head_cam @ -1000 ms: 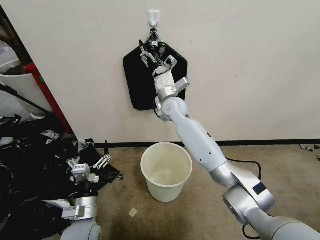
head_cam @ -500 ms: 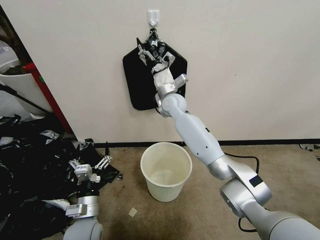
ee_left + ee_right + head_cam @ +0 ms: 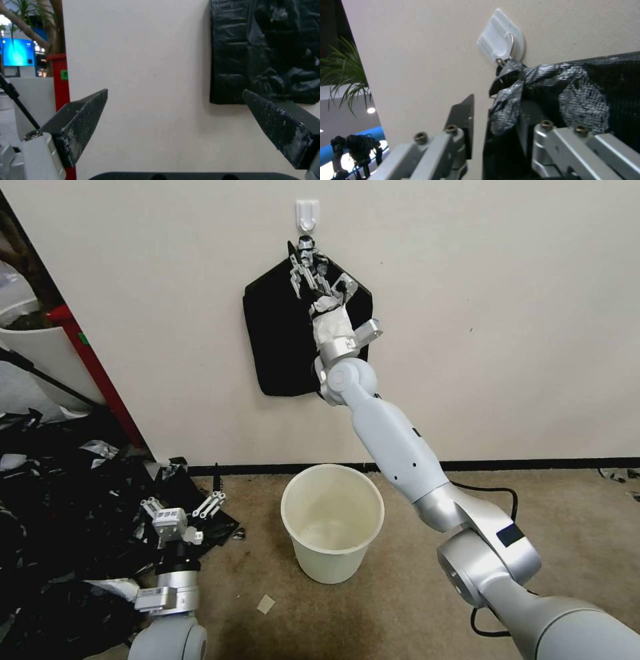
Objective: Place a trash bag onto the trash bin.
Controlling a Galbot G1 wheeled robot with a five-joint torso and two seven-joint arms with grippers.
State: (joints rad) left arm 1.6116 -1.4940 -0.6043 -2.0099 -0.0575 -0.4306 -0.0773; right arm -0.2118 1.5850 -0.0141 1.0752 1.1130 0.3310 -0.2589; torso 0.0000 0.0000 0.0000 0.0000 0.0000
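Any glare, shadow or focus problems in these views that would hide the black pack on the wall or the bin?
Head view: even light, the trash bin sharp, the black pack a dark mass with little surface detail. Left wrist view: soft overall, the left gripper's fingers blurred up close. Right wrist view: silvery sheen on the pack's knotted top below the hook, near fingers out of focus.

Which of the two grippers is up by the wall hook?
The right gripper: its arm reaches up the wall to the taped top of the black pack under the white hook. The left gripper sits low, open, beside the cream bin.
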